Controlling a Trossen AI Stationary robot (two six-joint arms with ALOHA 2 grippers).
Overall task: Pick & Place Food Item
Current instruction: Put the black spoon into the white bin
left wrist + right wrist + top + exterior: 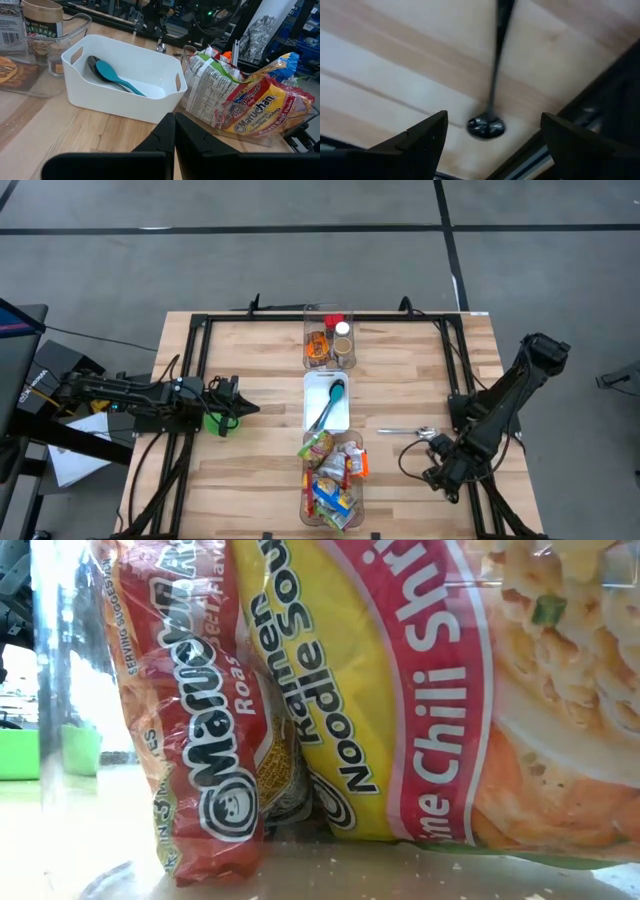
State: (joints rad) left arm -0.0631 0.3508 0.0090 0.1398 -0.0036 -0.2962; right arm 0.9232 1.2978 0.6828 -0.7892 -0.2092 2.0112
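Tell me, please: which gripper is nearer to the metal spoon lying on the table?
Right. The right gripper hangs open near the spoon. The left gripper is shut, far across the white bin.

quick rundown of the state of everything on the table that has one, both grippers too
left gripper: shut, empty, at the table's left side
right gripper: open, empty, over a black spoon
metal spoon: lying flat on the wood
white bin: open-topped, holds utensils
teal spoon: lying in the white bin
clear tray: heaped with food packets
ramen packet: sealed, lying on the heap
jars: upright, lids on
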